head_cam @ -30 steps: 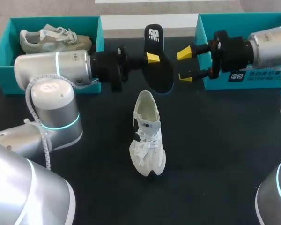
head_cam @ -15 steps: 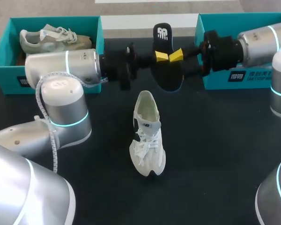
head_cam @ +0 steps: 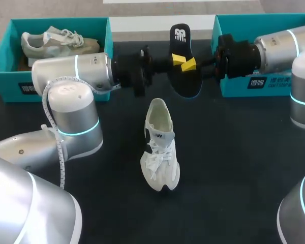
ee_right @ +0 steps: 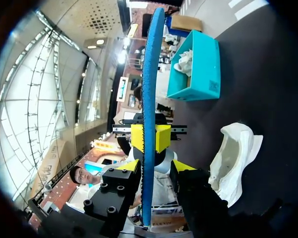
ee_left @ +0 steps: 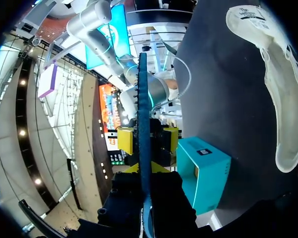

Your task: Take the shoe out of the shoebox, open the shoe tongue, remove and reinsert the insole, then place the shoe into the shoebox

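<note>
A black insole (head_cam: 185, 71) with a blue underside is held flat over the back of the table. My left gripper (head_cam: 177, 60) is shut on it from the left. My right gripper (head_cam: 190, 65) meets it from the right, its fingers on either side of the insole with small gaps, so it is open. In the left wrist view the insole (ee_left: 144, 114) runs edge-on out of my left gripper (ee_left: 145, 171). The right wrist view shows the insole (ee_right: 148, 99) between the fingers of my right gripper (ee_right: 154, 168). The white shoe (head_cam: 160, 152) lies mid-table, toe toward the front.
A teal shoebox (head_cam: 234, 25) stands at the back right behind my right arm. Another teal box (head_cam: 5, 56) at the back left holds a beige shoe (head_cam: 58, 43). Both arms span the back of the table, just behind the white shoe's heel.
My left arm carried the insole a little to the right. My right gripper moved in from the right and narrowed its fingers around the insole.
</note>
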Available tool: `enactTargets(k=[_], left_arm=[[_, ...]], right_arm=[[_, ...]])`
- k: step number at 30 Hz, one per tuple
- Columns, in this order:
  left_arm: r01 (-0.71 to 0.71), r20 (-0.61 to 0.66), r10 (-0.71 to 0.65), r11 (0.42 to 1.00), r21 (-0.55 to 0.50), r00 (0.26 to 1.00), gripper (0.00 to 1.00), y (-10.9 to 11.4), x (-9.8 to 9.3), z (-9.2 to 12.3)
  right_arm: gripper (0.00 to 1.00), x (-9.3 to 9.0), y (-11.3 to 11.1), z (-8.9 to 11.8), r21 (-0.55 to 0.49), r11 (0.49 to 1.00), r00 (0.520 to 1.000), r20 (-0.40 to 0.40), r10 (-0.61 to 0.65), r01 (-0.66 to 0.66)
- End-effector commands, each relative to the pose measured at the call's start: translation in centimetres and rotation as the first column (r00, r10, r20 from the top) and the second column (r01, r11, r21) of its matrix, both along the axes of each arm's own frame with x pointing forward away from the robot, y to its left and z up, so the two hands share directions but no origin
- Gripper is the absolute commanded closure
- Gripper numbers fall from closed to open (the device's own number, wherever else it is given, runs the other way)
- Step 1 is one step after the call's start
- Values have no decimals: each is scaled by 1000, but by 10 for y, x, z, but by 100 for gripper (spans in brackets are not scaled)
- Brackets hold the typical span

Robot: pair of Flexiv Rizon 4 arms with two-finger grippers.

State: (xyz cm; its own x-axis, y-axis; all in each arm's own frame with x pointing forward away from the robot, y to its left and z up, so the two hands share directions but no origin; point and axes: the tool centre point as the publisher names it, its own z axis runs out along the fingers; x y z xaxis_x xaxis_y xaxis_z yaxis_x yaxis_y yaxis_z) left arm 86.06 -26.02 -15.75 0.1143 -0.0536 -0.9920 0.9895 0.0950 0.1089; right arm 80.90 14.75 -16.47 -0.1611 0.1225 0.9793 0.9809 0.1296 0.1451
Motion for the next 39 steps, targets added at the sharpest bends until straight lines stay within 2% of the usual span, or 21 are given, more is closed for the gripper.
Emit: enactTargets(k=[1,5,6,7,8,13,14,16,17,22,25,30,33,36,39], left_arm=[[-11,1,11,1000,-11,1000,100,-4,0,-1],[-12,2,12,1000,-17,1000,100,-5,-1,-1],[-11,0,11,1000,-20,1000,100,-6,-2,-1],[-11,-1,11,1000,-21,1000,100,-6,-2,-1],[-10,-5,10,1000,-24,1000,100,-5,-3,-1],[-1,-19,0,1000,-28,1000,100,-3,-8,3],[-6,-28,5,1000,-21,1000,91,-1,-8,4],[-23,-54,22,1000,-17,998,11,3,-7,6],[-29,-65,28,999,-18,998,0,6,-7,7],[-36,-125,39,999,28,991,0,23,-9,10],[-48,-205,61,997,68,977,0,38,-11,10],[-60,-397,120,985,159,910,0,66,-12,6],[-55,-522,159,976,209,838,0,80,-13,1],[-27,-658,200,964,264,726,0,93,-15,-6],[-14,-734,242,953,302,634,0,102,-16,-14]], right_arm=[[66,2,5,-1,2,1000,1000,0,4,-4],[82,2,7,-2,4,1000,1000,-4,8,-8],[91,2,7,-2,5,1000,1000,-5,7,-7],[93,2,7,-2,5,1000,1000,-5,7,-7],[100,2,7,-2,6,1000,1000,-5,6,-6],[100,4,8,-1,4,1000,1000,-4,3,-3],[100,4,8,-1,3,1000,1000,-1,-1,1],[100,5,7,-1,0,1000,1000,1,-6,6],[100,6,7,-2,-1,1000,1000,2,-9,9],[100,8,5,-5,-3,999,999,10,-36,36],[100,9,4,-8,-10,998,998,28,-63,63],[100,12,-1,-8,35,987,978,138,-157,154],[100,14,-2,-4,46,982,956,226,-188,182],[100,18,-1,1,58,980,927,320,-197,189],[100,20,1,3,52,980,910,366,-195,190]])
